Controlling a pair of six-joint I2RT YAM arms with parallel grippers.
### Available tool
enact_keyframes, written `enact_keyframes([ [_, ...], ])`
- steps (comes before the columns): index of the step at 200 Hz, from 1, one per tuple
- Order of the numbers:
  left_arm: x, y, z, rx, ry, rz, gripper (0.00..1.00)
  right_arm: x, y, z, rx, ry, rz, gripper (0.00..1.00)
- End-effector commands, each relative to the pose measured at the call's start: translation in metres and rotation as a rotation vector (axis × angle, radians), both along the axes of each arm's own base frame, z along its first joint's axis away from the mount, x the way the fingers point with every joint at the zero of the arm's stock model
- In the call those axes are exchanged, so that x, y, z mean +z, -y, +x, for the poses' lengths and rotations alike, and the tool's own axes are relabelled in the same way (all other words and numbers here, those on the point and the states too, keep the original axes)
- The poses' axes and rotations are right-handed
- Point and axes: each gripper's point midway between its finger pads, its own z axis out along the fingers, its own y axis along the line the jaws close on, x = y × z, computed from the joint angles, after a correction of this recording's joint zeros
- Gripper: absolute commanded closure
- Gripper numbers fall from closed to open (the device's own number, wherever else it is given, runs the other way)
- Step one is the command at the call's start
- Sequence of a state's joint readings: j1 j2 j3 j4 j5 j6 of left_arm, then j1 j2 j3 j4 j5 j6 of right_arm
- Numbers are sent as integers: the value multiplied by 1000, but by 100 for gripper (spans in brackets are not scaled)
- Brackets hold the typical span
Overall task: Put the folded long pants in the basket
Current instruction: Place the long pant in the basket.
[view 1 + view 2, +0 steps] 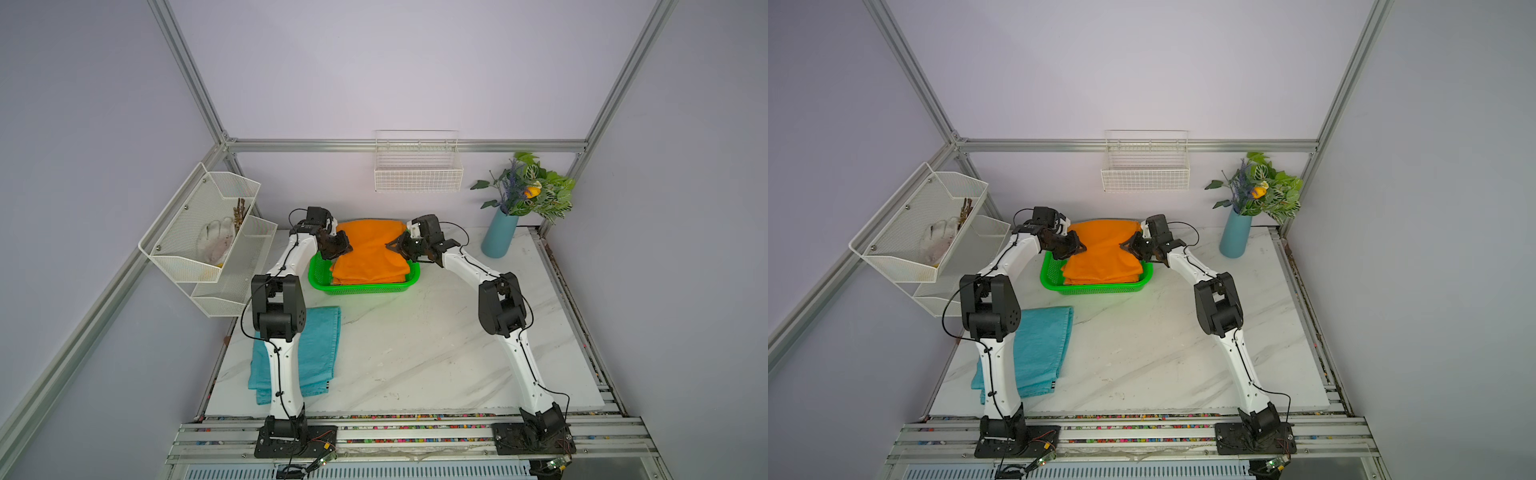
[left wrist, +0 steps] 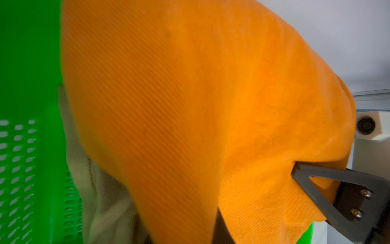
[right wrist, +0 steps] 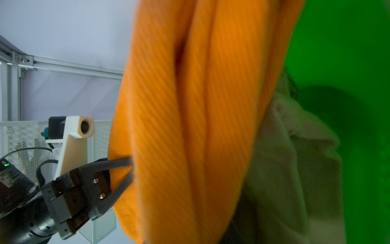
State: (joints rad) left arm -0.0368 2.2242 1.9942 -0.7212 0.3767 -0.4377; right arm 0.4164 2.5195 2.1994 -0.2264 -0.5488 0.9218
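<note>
No words, numbers or signs can be read in any of the views. The black box (image 3: 11, 179) with the small green light (image 3: 7, 164), back behind the left pincer (image 3: 131, 169), has pale marks on it, but they are too blurry to read. In a top view, the tiny white marks on the black arm part (image 1: 305, 226) just behind that same pincer are too small to read.
</note>
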Motion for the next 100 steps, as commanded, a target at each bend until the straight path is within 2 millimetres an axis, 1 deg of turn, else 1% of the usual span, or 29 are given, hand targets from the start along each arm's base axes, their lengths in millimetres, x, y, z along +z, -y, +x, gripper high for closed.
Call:
enact_keyframes([
  [1,4,-23,5,40,24,95,59,12,23,20,-59,79,-42,37],
  [4,5,-23,5,41,28,99,51,14,25,21,-62,87,-51,27],
  [14,9,-26,6,49,37,114,22,22,33,22,-76,111,-82,8],
  [17,12,-27,6,53,44,120,12,25,36,23,-80,120,-89,3],
  [19,13,-28,6,56,46,124,5,28,37,23,-81,127,-94,2],
  [20,14,-29,6,58,47,126,2,28,38,23,-83,129,-97,2],
  [22,16,-30,7,62,51,131,0,29,40,23,-87,133,-102,1],
  [34,26,-35,7,78,74,157,0,42,52,25,-110,167,-143,1],
  [45,40,-42,6,103,102,191,0,57,63,25,-130,205,-186,1],
  [65,77,-53,1,133,176,250,0,87,82,23,-157,288,-272,1],
  [83,112,-59,-7,149,249,282,0,115,88,16,-151,369,-316,1],
  [93,128,-60,-16,151,280,287,0,125,89,9,-132,391,-336,1],
  [100,134,-59,-23,151,288,289,0,129,89,3,-111,392,-345,1],
])
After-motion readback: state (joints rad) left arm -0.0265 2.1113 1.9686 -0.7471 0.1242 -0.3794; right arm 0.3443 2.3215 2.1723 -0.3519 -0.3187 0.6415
